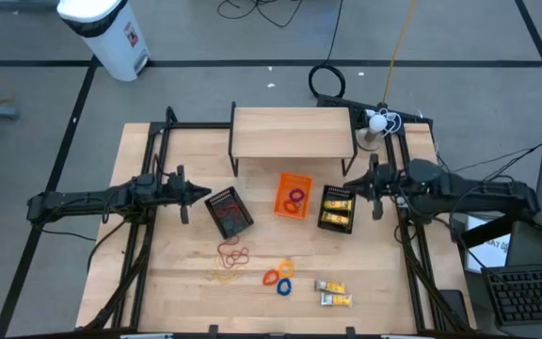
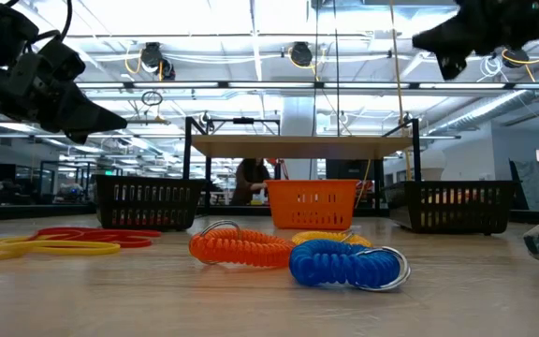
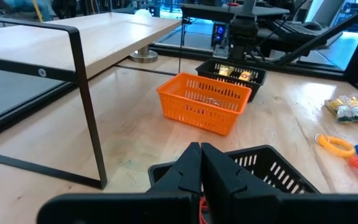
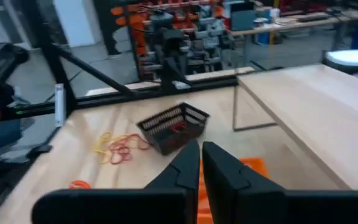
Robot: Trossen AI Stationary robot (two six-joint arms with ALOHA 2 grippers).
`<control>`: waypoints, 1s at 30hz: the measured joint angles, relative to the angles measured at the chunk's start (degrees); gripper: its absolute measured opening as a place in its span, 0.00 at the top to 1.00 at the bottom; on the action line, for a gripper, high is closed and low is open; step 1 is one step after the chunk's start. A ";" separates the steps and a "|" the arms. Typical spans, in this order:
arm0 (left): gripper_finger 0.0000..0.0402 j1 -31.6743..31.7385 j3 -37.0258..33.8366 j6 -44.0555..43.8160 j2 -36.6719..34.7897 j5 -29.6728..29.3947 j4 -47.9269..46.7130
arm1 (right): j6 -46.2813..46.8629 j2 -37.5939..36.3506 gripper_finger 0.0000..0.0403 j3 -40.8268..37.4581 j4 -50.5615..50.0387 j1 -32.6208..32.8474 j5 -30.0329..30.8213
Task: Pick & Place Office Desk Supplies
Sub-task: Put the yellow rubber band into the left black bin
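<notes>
Red and yellow rubber bands (image 1: 231, 259) lie loose on the table's near half. Right of them lie orange and blue coil rings (image 1: 280, 276) and two yellow-and-white packets (image 1: 332, 293). More packets (image 1: 337, 209) lie in the right black mesh bin (image 1: 324, 224), and rings (image 1: 295, 199) in the orange bin (image 1: 283, 184). The left mesh bin (image 1: 216, 204) holds something red (image 4: 178, 126). My left gripper (image 1: 203, 195) hovers shut just left of the left mesh bin. My right gripper (image 1: 349, 186) hovers shut, raised above the right mesh bin's right side; it holds nothing.
A wooden shelf on black legs (image 1: 293, 130) stands at the table's far middle, behind the three bins. A small white object (image 1: 376, 122) sits at the far right. Bare tabletop lies at the near left and near right corners.
</notes>
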 joint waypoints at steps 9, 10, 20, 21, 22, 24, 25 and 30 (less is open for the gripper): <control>0.98 0.00 -0.01 -1.63 0.00 -0.02 0.02 | -0.24 -9.23 1.00 -9.67 10.06 -3.07 -6.11; 0.98 0.00 -0.01 -2.02 0.01 -0.02 0.02 | -0.08 -10.60 1.00 -10.15 8.67 -3.72 -5.72; 0.98 0.00 -0.01 -3.76 0.01 0.02 0.02 | 0.92 -21.01 1.00 -11.49 1.78 -5.53 -6.10; 0.98 0.00 -0.01 -3.78 -0.01 0.02 0.02 | 0.80 -21.77 1.00 -12.32 1.76 -5.47 -6.14; 0.98 0.00 -0.01 -3.75 -0.01 0.02 0.02 | 0.70 -22.49 1.00 -13.33 1.87 -5.47 -6.14; 0.98 0.00 -0.01 -3.55 -0.01 0.02 0.02 | 0.69 -23.88 1.00 -15.76 3.50 -5.47 -6.18; 0.98 0.00 -0.01 -3.54 -0.01 0.02 0.02 | 0.69 -24.68 1.00 -16.88 4.73 -5.47 -6.20; 0.98 0.00 -0.01 -3.59 -0.01 0.06 0.02 | -0.25 -25.05 1.00 -20.04 10.23 -5.49 -6.29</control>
